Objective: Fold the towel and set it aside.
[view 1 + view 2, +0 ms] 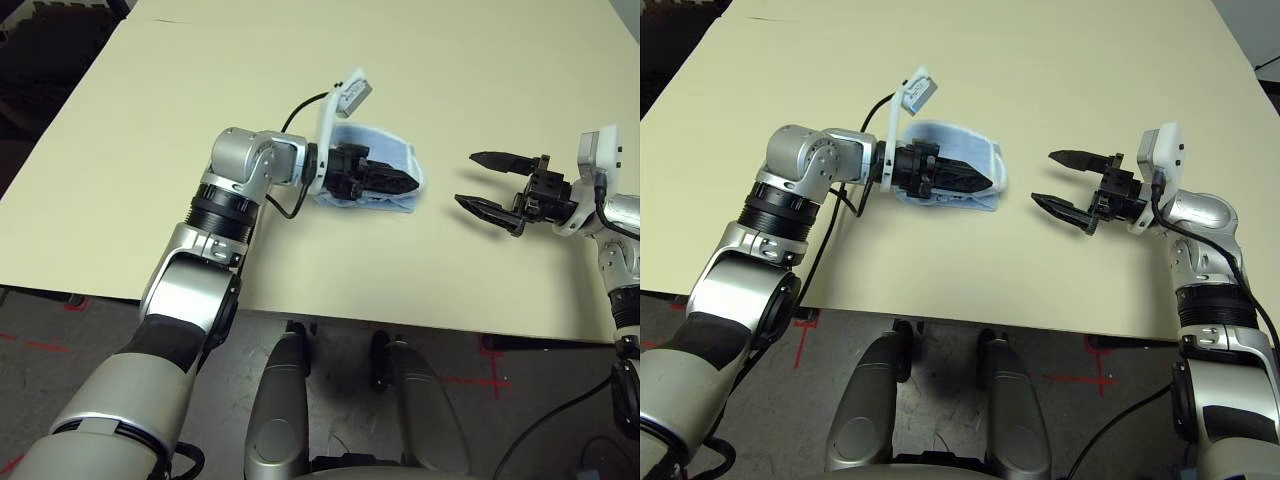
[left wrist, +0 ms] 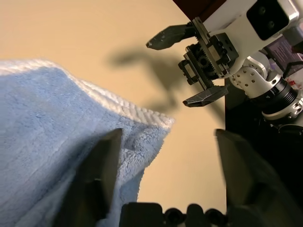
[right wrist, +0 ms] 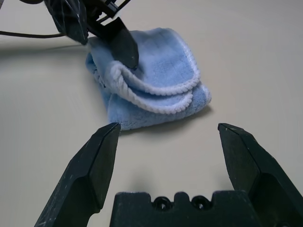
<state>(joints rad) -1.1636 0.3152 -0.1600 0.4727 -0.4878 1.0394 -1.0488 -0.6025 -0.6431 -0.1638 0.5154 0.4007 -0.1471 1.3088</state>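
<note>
The towel (image 1: 383,134), light blue with white stitched edging, lies folded into a small bundle on the cream table (image 1: 180,120). My left gripper (image 1: 405,181) reaches over it from the left and stands open. In the left wrist view one finger (image 2: 97,175) lies over the towel (image 2: 47,123), the other (image 2: 246,175) over bare table. In the right wrist view a black left finger (image 3: 124,45) rests on the towel's (image 3: 161,85) upper fold. My right gripper (image 1: 1042,176) hovers open and holds nothing, a short way right of the towel and pointing at it.
A black cable (image 1: 300,105) loops from the left wrist above the table. The table's front edge (image 1: 400,325) runs just before my arms. Below it lies dark floor with red tape marks (image 1: 480,380). Bare tabletop spreads behind and to both sides of the towel.
</note>
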